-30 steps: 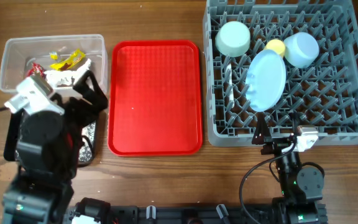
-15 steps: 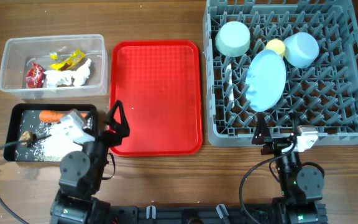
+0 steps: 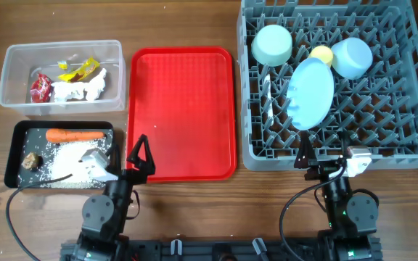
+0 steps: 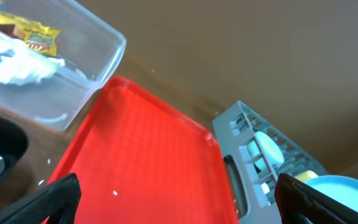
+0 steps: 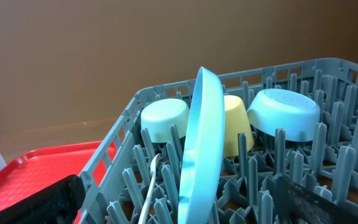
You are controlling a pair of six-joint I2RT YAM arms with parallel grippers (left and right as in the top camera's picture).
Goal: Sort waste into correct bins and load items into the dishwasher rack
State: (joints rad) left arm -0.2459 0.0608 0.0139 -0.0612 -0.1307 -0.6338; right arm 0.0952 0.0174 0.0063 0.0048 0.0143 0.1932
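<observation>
The grey dishwasher rack (image 3: 412,148) holds the light blue plate (image 3: 312,93) on edge, the pale green bowl (image 3: 272,44), the light blue bowl (image 3: 352,57), the yellow cup (image 3: 321,54) and the white spoon (image 3: 266,94). The clear tub (image 3: 9,54) holds white tissue (image 3: 78,90) and red (image 3: 40,88) and yellow wrappers (image 3: 78,70). The black tray (image 3: 13,156) holds the carrot (image 3: 75,135), rice (image 3: 56,165) and a brown lump (image 3: 30,160). My left gripper (image 3: 139,157) is open and empty at the red tray's front left corner. My right gripper (image 3: 324,156) is open and empty before the rack.
The flat red serving tray (image 3: 181,112) lies between the bins and the rack, with a rice grain (image 4: 115,193) on it. Both arm bases sit at the table's front edge.
My left arm has drawn back from over the bins toward the front edge, uncovering the black tray. The right arm has not moved.
</observation>
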